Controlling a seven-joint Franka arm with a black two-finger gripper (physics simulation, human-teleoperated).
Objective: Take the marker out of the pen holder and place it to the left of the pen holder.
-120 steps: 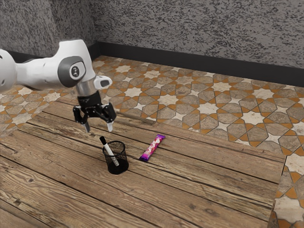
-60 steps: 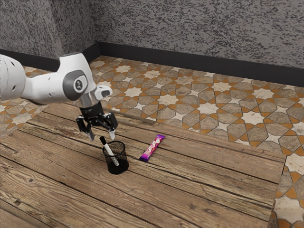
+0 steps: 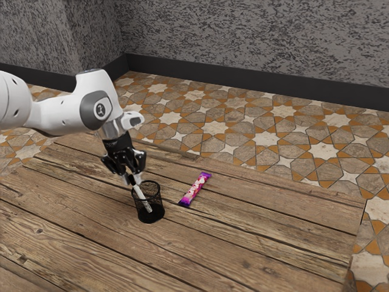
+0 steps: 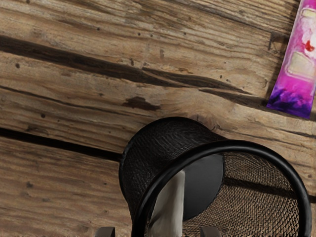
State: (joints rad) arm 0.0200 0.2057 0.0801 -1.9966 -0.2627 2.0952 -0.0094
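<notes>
In the exterior view my gripper [image 3: 132, 180] is at the top of the marker [image 3: 141, 197], its fingers partly closed, one on either side of the dark cap, with a gap still showing. The white marker leans inside the black mesh pen holder [image 3: 157, 210], its cap end sticking out above the rim. In the wrist view the marker [image 4: 170, 205] rises through the pen holder [image 4: 170, 140] toward my gripper [image 4: 157, 232], whose tips show at the lower edge, well apart. The marker's cap is partly hidden by the fingers in the exterior view.
A pink and purple wrapped bar [image 3: 196, 189] lies on the wooden table [image 3: 243, 243] beside the pen holder, toward the exterior view's right. In the wrist view the bar [image 4: 298, 64] lies past the holder's rim.
My hand has come down and toward the exterior view's right, to the marker's top, and the fingers have drawn closer together. Marker, pen holder and bar have stayed put.
</notes>
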